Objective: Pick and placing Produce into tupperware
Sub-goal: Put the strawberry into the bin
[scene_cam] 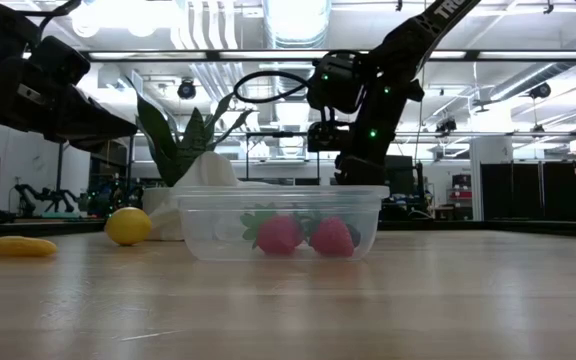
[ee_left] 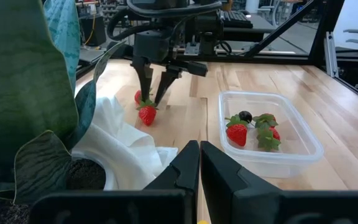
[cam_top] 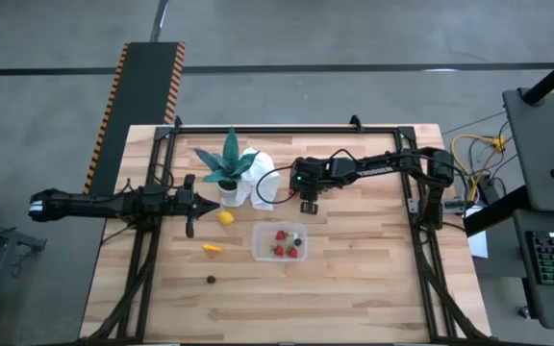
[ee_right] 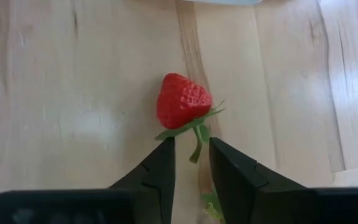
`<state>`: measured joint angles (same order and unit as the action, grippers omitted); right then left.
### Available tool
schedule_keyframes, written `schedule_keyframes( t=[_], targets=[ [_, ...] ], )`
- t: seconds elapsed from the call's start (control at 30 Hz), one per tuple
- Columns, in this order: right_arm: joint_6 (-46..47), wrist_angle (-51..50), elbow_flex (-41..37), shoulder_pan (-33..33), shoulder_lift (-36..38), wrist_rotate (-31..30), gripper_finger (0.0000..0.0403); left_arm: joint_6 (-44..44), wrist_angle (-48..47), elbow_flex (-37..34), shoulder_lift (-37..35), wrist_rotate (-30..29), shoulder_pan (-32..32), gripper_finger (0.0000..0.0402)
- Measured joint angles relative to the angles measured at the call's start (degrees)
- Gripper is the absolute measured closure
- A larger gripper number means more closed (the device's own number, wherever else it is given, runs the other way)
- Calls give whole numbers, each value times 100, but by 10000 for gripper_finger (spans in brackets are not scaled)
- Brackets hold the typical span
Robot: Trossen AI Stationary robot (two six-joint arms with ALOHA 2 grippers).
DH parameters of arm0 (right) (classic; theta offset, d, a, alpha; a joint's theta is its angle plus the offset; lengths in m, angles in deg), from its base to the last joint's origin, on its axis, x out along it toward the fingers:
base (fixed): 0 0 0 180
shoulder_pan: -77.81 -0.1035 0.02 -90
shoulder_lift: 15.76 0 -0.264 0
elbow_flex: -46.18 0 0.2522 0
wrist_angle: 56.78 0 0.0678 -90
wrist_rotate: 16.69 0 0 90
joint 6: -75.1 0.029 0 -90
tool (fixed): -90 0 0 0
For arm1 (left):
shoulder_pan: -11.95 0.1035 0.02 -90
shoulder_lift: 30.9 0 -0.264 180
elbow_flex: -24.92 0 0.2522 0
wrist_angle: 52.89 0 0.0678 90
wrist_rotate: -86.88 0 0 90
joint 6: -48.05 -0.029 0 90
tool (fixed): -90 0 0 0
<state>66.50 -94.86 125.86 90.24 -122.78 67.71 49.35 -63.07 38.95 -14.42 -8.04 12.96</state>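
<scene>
The clear tupperware [cam_top: 280, 242] [scene_cam: 283, 222] sits mid-table with several strawberries [ee_left: 237, 134] and a dark round piece [ee_left: 245, 116] inside. One strawberry [ee_right: 182, 101] [ee_left: 146, 115] lies on the wood past the tupperware's far side, another [ee_left: 137, 96] just behind it. My right gripper [ee_right: 191, 155] [cam_top: 308, 204] points down over the first one, open by a narrow gap, with the green stalk [ee_right: 197, 138] between its fingers. The lemon [cam_top: 225, 218], the yellow-orange piece [cam_top: 213, 248] and a dark round piece [cam_top: 212, 280] rest on the table. My left gripper [ee_left: 199, 168] [cam_top: 192, 204] hovers shut near the plant. My right gripper comes at the strawberry from above, a finger [ee_right: 161, 163] on each side of its leafy stalk end [ee_right: 197, 138]. I cannot tell whether the fingers touch the stalk or leaves. The berry lies on its side, red tip pointing away from the fingers.
A green spiky potted plant [cam_top: 229, 165] with a white cloth beside it stands at the far middle, between the two grippers. A black frame [cam_top: 287, 128] runs around the table's far edge and sides. Bare wood lies along the near half [cam_top: 287, 308].
</scene>
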Motion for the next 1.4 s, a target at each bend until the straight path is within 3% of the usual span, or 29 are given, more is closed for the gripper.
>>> schedule_keyframes(
  t=[0.43, 1.4],
  targets=[
    [-4, -67, -110, 0, 0, -9, 391, 0, 0, 0, -1, -1, 0, 402],
    [151, 74, 19, -188, 480, 60, 394, 2, 1, 0, -1, -1, 0, 402]
  ],
)
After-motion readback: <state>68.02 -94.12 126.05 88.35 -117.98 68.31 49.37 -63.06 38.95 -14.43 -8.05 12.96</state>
